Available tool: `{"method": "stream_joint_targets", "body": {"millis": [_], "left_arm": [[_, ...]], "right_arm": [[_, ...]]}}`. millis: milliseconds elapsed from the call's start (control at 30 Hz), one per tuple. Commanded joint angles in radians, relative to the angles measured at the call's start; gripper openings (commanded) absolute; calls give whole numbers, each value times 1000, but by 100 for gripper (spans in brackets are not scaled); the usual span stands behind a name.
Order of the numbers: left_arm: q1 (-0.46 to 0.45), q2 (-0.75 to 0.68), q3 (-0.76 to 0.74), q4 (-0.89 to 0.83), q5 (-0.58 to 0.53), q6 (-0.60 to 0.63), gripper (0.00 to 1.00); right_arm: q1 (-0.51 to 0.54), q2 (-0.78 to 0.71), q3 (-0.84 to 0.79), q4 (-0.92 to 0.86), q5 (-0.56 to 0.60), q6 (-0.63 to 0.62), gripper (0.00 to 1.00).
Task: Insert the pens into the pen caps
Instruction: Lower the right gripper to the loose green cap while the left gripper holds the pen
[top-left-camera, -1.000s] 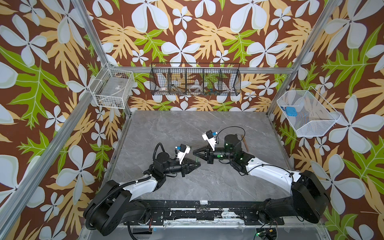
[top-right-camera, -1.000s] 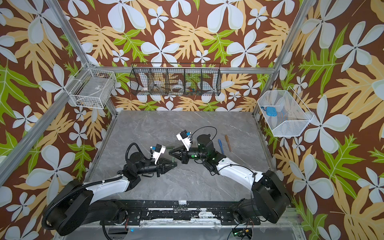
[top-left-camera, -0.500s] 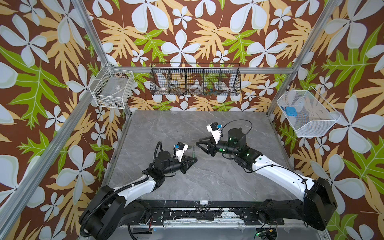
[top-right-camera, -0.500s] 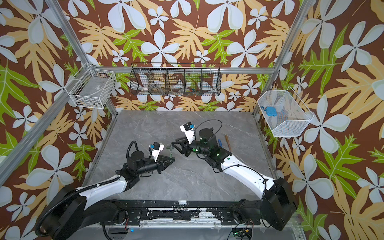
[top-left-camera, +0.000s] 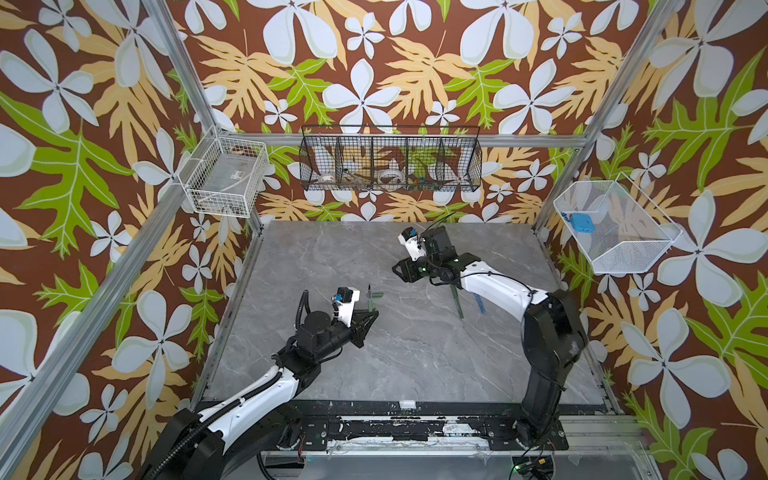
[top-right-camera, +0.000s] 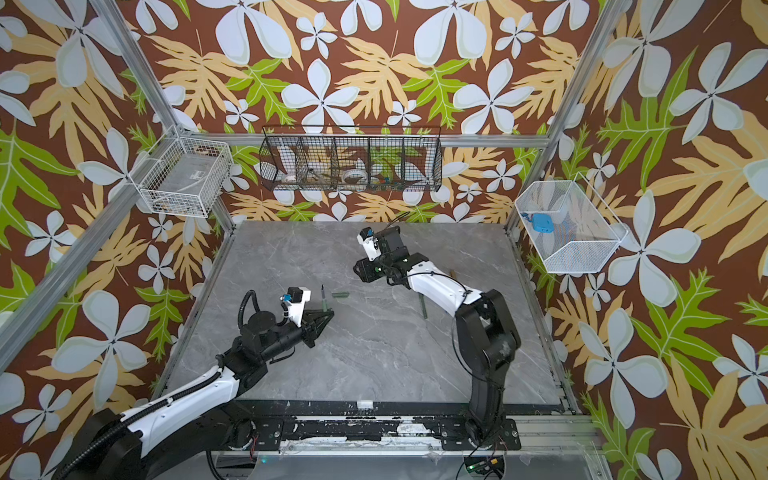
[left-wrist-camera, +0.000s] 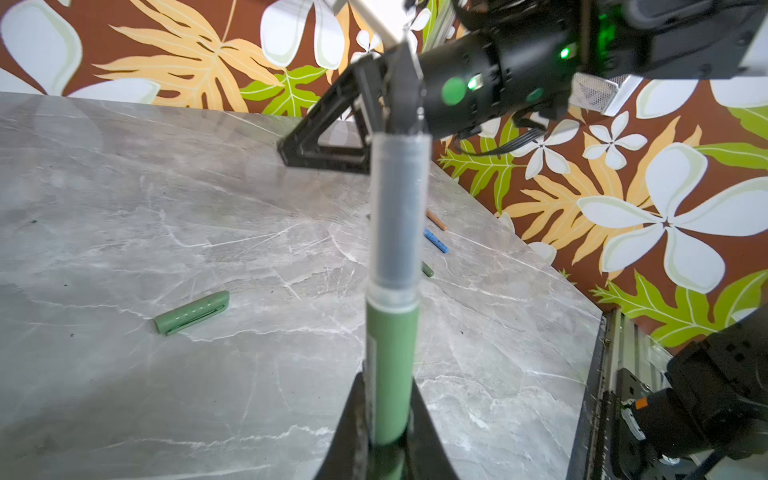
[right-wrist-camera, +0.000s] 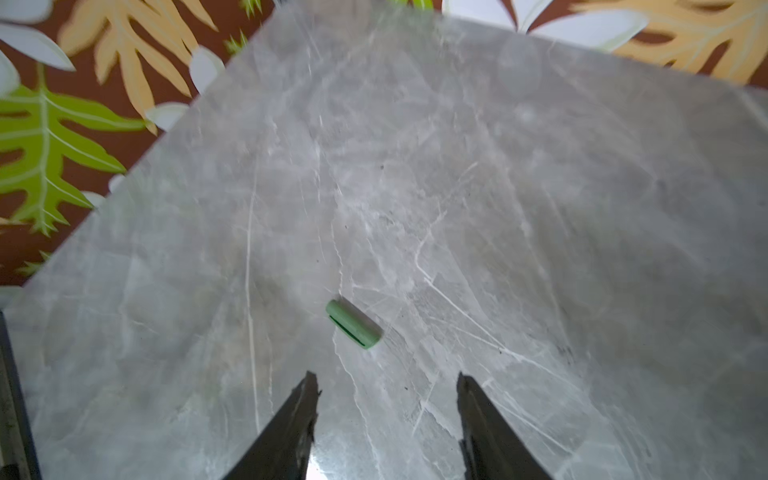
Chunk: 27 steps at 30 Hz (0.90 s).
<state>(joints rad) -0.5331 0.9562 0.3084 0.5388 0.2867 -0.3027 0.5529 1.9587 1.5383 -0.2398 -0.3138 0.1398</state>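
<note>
My left gripper (top-left-camera: 373, 314) (left-wrist-camera: 389, 380) is shut on a green pen (top-left-camera: 368, 300) (left-wrist-camera: 390, 353), which stands upright with its dark tip pointing up. A short green pen cap (top-left-camera: 377, 295) (top-right-camera: 340, 295) (left-wrist-camera: 192, 318) lies on the grey table just beyond that pen. My right gripper (top-left-camera: 397, 272) (right-wrist-camera: 386, 382) hangs open and empty above the table, farther back; the cap (right-wrist-camera: 354, 324) lies ahead of its fingertips. Another green pen (top-left-camera: 458, 303), a blue pen (top-left-camera: 480, 303) (left-wrist-camera: 436, 241) and an orange-brown pen (top-right-camera: 454, 273) (left-wrist-camera: 436, 220) lie under the right arm.
A black wire basket (top-left-camera: 390, 166) hangs on the back wall. A white wire basket (top-left-camera: 226, 178) sits at the back left, and a white mesh basket (top-left-camera: 615, 232) with a blue object at the right. The table's front edge (top-left-camera: 407, 401) meets the arm rail.
My right gripper has opened and drawn back, away from the left gripper. The green cap now lies loose on the table. My left gripper still holds the pen upright.
</note>
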Motion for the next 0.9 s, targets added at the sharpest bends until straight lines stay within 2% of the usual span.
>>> {"method": "stream_joint_targets", "body": {"millis": [0,267,533,867], "left_arm": [[1,-20,-11,7,-35,22,0],[1,-29,-10,-2,-18,27,0],[1,-1,-8,9,-5,24,0],[1,26,0,9,2,27,0]], "right_arm": [[36,103,105,-92,11,-80,56],[92,345,311,-150,-27,-92,57],[102,412,348,-115,-65,-106,57],[116,530,488,-197,-97,-150,57]]}}
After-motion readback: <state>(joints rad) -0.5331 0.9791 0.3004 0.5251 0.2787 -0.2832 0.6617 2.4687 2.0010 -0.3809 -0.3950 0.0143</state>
